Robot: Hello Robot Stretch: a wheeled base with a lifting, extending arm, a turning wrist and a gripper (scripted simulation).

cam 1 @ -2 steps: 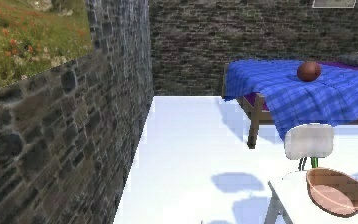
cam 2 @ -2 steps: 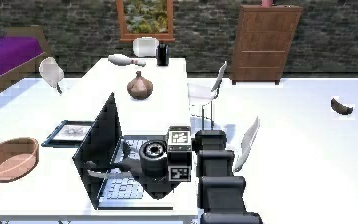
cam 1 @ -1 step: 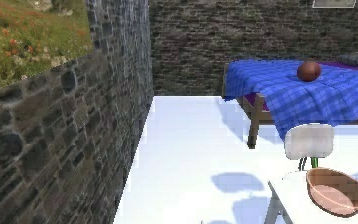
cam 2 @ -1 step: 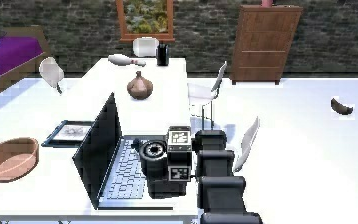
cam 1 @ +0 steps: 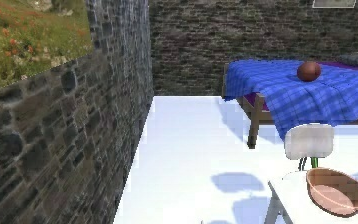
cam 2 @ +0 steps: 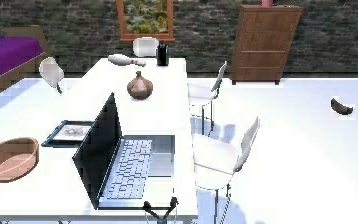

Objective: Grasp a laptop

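Your white desk carries an open laptop. Past the laptop stands a brown vase. At the laptop's left in the arm side view lie a dark-framed flat item and a brown bowl.

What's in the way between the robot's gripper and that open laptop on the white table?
Nothing visible. What seems to be the gripper sits at the arm side view's bottom edge, right by the laptop and its keyboard corner, with only bare tabletop around them.

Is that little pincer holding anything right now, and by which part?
It is holding nothing. The pincer sits at the arm side view's bottom edge, right by the open laptop on the white table.
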